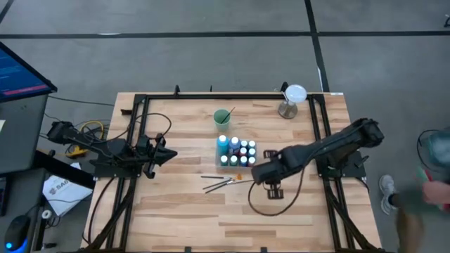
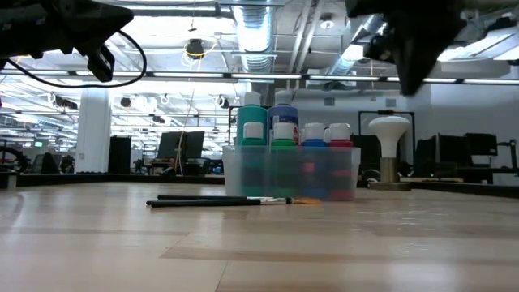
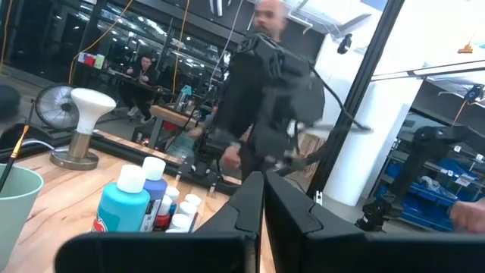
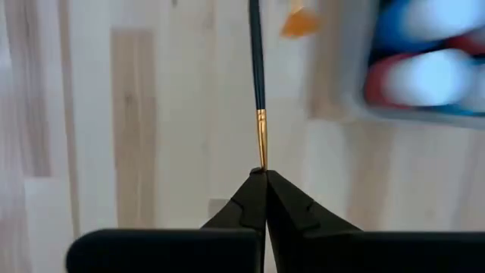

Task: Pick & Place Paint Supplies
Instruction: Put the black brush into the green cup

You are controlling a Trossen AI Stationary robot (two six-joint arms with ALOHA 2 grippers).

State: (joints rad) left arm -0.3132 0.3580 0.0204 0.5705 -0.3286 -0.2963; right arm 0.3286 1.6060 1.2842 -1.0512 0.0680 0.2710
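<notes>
Several white-capped paint bottles [image 1: 237, 151] stand in a clear tray [image 2: 233, 174] at the table's middle. Thin dark paintbrushes [image 1: 219, 184] lie flat on the wood just in front of it, one with an orange tip [image 2: 305, 200]. My right gripper [image 4: 265, 173] hangs above the table, right of the loose brushes [image 1: 256, 176], pointing steeply down and shut on a dark paintbrush [image 4: 256, 68]. My left gripper [image 1: 172, 154] waits shut and holding nothing at the table's left [image 3: 264, 178]. My right gripper pinches the paintbrush at its gold ferrule end [image 4: 261, 155] between the very tips of its two fingers, coming from above. The dark handle runs straight away from the fingertips. Whether its far end rests on the table, I cannot tell.
A green cup [image 1: 223, 117] with a brush in it stands behind the tray. A white mushroom-shaped lamp [image 1: 292, 98] is at the far right. A black cable [image 1: 281, 204] loops below the right arm. A person [image 1: 432, 176] is at the table's right.
</notes>
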